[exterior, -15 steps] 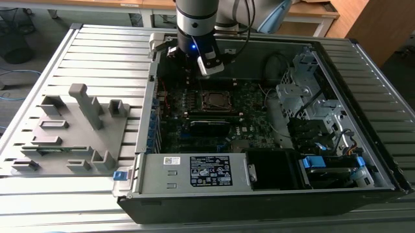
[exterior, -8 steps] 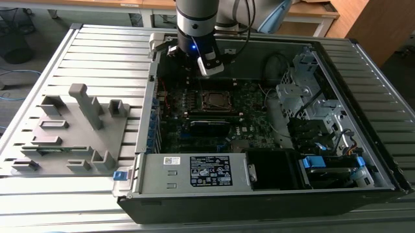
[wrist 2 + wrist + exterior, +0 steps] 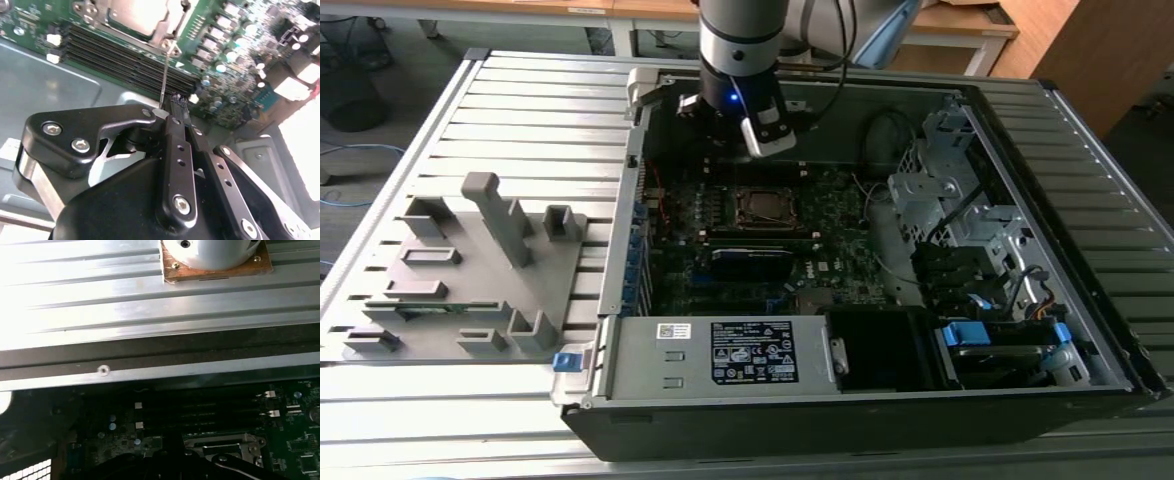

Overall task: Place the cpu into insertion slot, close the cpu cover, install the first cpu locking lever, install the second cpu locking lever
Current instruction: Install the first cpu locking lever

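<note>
Two steps look done: cpu [image 3: 136, 15] seated, cover [image 3: 159, 36] down. Clenched tool [image 3: 177, 98] sits just beside one raised lever [image 3: 167, 75]; latching looks unfinished.

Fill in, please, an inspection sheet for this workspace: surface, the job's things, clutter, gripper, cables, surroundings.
Surface: slatted metal table, carrying an open computer case.
Job's things: cpu sits in the insertion slot; cpu cover appears to lie flat over it; one thin locking lever runs from the socket to the gripper tip.
Clutter: grey fixture block on the table, at the exterior view's left of the case.
Gripper: gripper has its fingertips together beside the lever's end; it does not clamp the lever.
Cables: cable bundle inside the case; blue cable on the floor.
Surroundings: wooden desks beyond the table.
</note>
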Tool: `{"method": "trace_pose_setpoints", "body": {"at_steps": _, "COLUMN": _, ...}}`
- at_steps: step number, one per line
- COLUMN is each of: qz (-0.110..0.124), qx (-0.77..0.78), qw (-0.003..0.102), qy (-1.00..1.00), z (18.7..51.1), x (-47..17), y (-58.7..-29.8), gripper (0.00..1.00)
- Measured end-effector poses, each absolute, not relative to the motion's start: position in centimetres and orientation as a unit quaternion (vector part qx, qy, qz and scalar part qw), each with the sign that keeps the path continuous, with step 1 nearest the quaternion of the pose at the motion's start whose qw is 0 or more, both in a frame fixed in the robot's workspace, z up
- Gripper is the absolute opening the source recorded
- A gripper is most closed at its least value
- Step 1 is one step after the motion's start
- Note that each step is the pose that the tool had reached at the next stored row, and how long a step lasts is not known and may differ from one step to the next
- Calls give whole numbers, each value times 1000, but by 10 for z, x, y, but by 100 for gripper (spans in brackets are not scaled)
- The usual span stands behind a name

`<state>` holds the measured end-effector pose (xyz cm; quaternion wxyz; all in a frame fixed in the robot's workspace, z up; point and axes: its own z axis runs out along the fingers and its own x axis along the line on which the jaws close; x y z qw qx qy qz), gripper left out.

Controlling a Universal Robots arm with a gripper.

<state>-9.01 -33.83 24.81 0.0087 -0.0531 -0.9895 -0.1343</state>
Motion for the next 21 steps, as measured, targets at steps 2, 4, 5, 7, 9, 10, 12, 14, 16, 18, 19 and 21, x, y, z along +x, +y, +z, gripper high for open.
{"method": "trace_pose_setpoints", "body": {"at_steps": 2, "qz": -134, "qx": -53, "qw": 9, "qy": -989, "z": 248, "x": -84, "y": -338, "gripper": 11}}
{"method": "trace_pose_setpoints", "body": {"at_steps": 4, "qz": -134, "qx": -53, "qw": 9, "qy": -989, "z": 248, "x": -78, "y": -338, "gripper": 11}}
{"method": "trace_pose_setpoints", "body": {"at_steps": 5, "qz": -134, "qx": -53, "qw": 9, "qy": -989, "z": 248, "x": -75, "y": -338, "gripper": 11}}
{"method": "trace_pose_setpoints", "body": {"at_steps": 7, "qz": -134, "qx": -53, "qw": 9, "qy": -990, "z": 248, "x": -72, "y": -338, "gripper": 11}}
{"method": "trace_pose_setpoints", "body": {"at_steps": 9, "qz": -134, "qx": -53, "qw": 9, "qy": -990, "z": 248, "x": -72, "y": -338, "gripper": 11}}
{"method": "trace_pose_setpoints", "body": {"at_steps": 10, "qz": -134, "qx": -53, "qw": 9, "qy": -990, "z": 248, "x": -72, "y": -338, "gripper": 11}}
{"method": "trace_pose_setpoints", "body": {"at_steps": 12, "qz": -134, "qx": -53, "qw": 9, "qy": -989, "z": 248, "x": -72, "y": -338, "gripper": 11}}
{"method": "trace_pose_setpoints", "body": {"at_steps": 14, "qz": -134, "qx": -53, "qw": 7, "qy": -990, "z": 246, "x": -72, "y": -338, "gripper": 11}}
{"method": "trace_pose_setpoints", "body": {"at_steps": 16, "qz": -134, "qx": -53, "qw": 5, "qy": -990, "z": 243, "x": -72, "y": -338, "gripper": 11}}
{"method": "trace_pose_setpoints", "body": {"at_steps": 18, "qz": -134, "qx": -52, "qw": 2, "qy": -990, "z": 240, "x": -72, "y": -338, "gripper": 11}}
{"method": "trace_pose_setpoints", "body": {"at_steps": 19, "qz": -134, "qx": -52, "qw": 1, "qy": -990, "z": 239, "x": -72, "y": -338, "gripper": 11}}
{"method": "trace_pose_setpoints", "body": {"at_steps": 21, "qz": -132, "qx": -52, "qw": -2, "qy": -990, "z": 237, "x": -72, "y": -338, "gripper": 11}}
